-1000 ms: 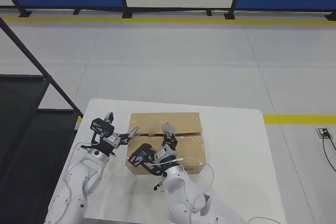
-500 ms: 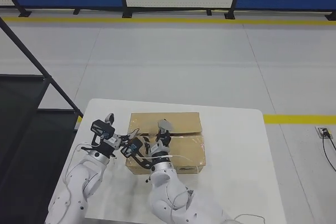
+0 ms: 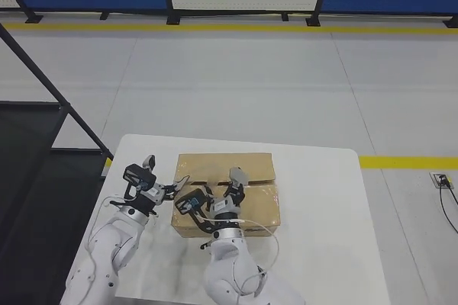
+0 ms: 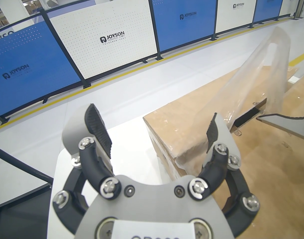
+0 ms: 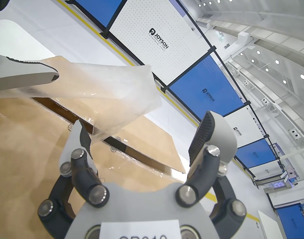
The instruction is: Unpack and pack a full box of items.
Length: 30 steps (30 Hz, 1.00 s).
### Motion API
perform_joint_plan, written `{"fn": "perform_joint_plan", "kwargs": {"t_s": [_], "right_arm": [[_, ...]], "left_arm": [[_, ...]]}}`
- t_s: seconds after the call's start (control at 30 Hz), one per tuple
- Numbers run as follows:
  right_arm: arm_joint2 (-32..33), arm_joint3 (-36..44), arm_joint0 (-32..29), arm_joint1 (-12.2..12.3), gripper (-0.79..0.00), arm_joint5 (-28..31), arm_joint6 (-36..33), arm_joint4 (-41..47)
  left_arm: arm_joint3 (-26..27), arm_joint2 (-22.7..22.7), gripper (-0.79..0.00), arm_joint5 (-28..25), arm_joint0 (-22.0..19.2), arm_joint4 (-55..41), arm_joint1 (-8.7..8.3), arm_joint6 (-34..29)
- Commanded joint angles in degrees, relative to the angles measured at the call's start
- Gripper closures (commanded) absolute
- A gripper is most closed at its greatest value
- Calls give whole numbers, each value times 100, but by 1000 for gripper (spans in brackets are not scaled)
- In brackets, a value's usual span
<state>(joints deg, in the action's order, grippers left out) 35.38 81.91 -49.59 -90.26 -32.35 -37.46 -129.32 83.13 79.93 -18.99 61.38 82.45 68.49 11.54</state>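
A brown cardboard box (image 3: 244,166) lies in the middle of the white table (image 3: 320,206), with a dark slit (image 5: 132,151) between its top flaps. A strip of clear tape (image 3: 237,177) stands peeled up from the seam (image 4: 264,75) (image 5: 112,93). My left gripper (image 3: 175,185) (image 4: 154,133) is open, straddling the box's left edge (image 4: 176,150). Over the box top, my right gripper (image 3: 217,194) (image 5: 142,135) is open, and the tape's lower end lies against one of its fingers (image 5: 82,135). Each wrist view catches one finger of the other gripper.
A black metal frame (image 3: 38,72) and a dark panel (image 3: 23,191) stand left of the table. There is bare table right of the box. A fence of blue and white panels (image 4: 112,38) lines the far floor, with a yellow line (image 3: 412,162) on it.
My right wrist swung left toward the left gripper, then back a little to the right; the tape's free end followed and now stands farther right. My left arm has kept still.
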Motion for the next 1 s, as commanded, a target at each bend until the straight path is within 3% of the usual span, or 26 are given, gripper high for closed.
{"fn": "perform_joint_plan", "kwargs": {"t_s": [0.0, 0.07, 0.17, 0.33, 0.53, 0.8, 0.97], "right_arm": [[113, 128, -131, 6, -785, 52, 70, -56], [237, 229, -228, 10, -763, 129, 149, -101], [409, 354, -325, 4, -379, 298, 250, -100], [618, 502, -498, -10, -197, 536, 536, -42], [882, 716, -589, -35, -120, 817, 683, -62], [1166, 900, -685, -80, -135, 1061, 747, -158], [1288, 1089, -803, -94, -74, 1353, 926, -99]], "left_arm": [[9, -2, -785, -2, 6, 6, -2, -3], [21, -9, -785, -3, 12, 16, -3, 2], [22, -9, -785, -3, 17, 23, -6, 12], [30, -9, -785, 22, 26, 21, -8, 12], [53, -7, -785, 24, 36, 40, -13, 6], [79, -27, -785, -1, 50, 64, -19, 6], [63, -35, -785, 35, 43, 54, -18, 27]]}}
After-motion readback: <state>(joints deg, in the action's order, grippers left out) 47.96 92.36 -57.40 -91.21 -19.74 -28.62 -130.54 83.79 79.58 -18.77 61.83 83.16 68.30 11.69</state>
